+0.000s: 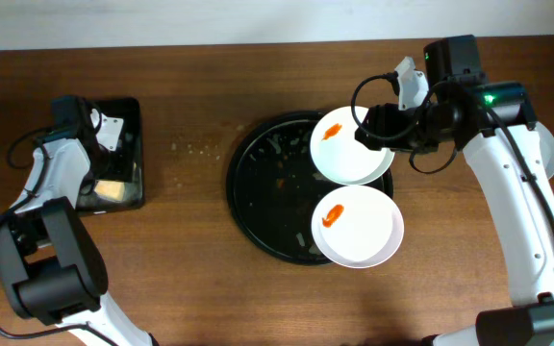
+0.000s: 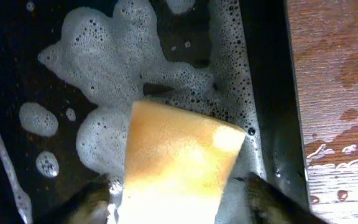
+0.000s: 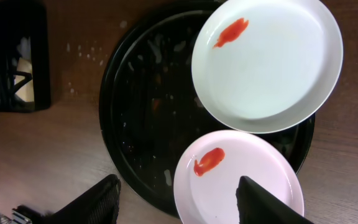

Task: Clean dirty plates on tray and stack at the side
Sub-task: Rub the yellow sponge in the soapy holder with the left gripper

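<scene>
The round black tray point(image 1: 258, 183) sits mid-table and also shows in the right wrist view point(image 3: 142, 106). Two dirty white plates with orange smears rest on its right side, overhanging the rim: a far one point(image 1: 354, 154) point(image 3: 272, 68) and a near one point(image 1: 364, 231) point(image 3: 241, 180). My right gripper point(image 1: 375, 135) point(image 3: 179, 202) is open and empty, hovering above the plates. My left gripper point(image 1: 113, 168) point(image 2: 179, 202) is open, its fingers down in the small rectangular tray on either side of a yellow sponge point(image 2: 176, 162) point(image 1: 113, 189).
The small black rectangular tray point(image 1: 135, 144) point(image 2: 266, 93) at the far left holds soapy foam point(image 2: 104, 56). Water drops wet the wood beside it point(image 2: 334, 155). A white plate edge point(image 1: 551, 154) shows behind my right arm, at the right side.
</scene>
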Motion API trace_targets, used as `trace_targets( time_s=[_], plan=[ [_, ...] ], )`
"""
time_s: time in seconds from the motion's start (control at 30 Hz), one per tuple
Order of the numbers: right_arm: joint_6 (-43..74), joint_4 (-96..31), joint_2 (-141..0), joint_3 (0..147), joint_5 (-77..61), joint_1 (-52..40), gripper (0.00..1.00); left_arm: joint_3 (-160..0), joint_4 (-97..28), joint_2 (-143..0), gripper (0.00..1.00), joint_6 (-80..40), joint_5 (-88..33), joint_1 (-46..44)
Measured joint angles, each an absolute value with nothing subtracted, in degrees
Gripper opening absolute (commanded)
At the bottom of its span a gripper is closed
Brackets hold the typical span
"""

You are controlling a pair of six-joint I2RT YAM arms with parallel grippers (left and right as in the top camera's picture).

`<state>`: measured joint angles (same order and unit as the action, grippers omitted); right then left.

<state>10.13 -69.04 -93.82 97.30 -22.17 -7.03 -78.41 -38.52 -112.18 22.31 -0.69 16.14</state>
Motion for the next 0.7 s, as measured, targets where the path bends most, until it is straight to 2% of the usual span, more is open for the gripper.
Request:
trace_targets(
  time_s=[0.07, 0.13, 0.27, 0.3, 0.33, 0.37, 0.47, 0.7],
  plan=[
    [10.1, -69.1, -93.8, 97.3, -22.2, -7.0, 0.61, -78.4, -37.9, -112.4, 0.51, 22.9, -0.7, 16.1],
    [10.1, -69.2, -93.8, 97.3, -22.2, -7.0, 0.61, -78.4, -37.6, -113.3, 0.36, 23.0, -0.8, 16.1],
    [10.1, -69.2, -93.8, 97.3, -22.2, -7.0, 0.61, -78.4, -37.4, -115.0, 0.34, 23.2, -0.9, 16.1],
    [10.1, -69.2, -93.8, 97.3, -22.2, -7.0, 0.61, -78.4, -37.4, -115.0, 0.3, 23.2, -0.9, 16.1],
    [10.1, -69.2, -93.8, 97.3, -22.2, -7.0, 0.61, -78.4, -37.4, -115.0, 0.23, 23.2, -0.9, 16.1],
    [10.1, -69.2, -93.8, 97.3, -22.2, -7.0, 0.61, -78.4, -37.5, -115.0, 0.12, 23.2, -0.9, 16.1],
    [10.1, -69.2, -93.8, 97.3, -22.2, -7.0, 0.61, -78.4, -37.7, -115.0, 0.0, 22.8, -1.1, 16.1],
    [10.2, -69.2, -93.8, 97.3, -22.2, -7.0, 0.61, -78.4, -37.6, -115.5, 0.0, 21.5, -1.6, 16.2]
  ],
)
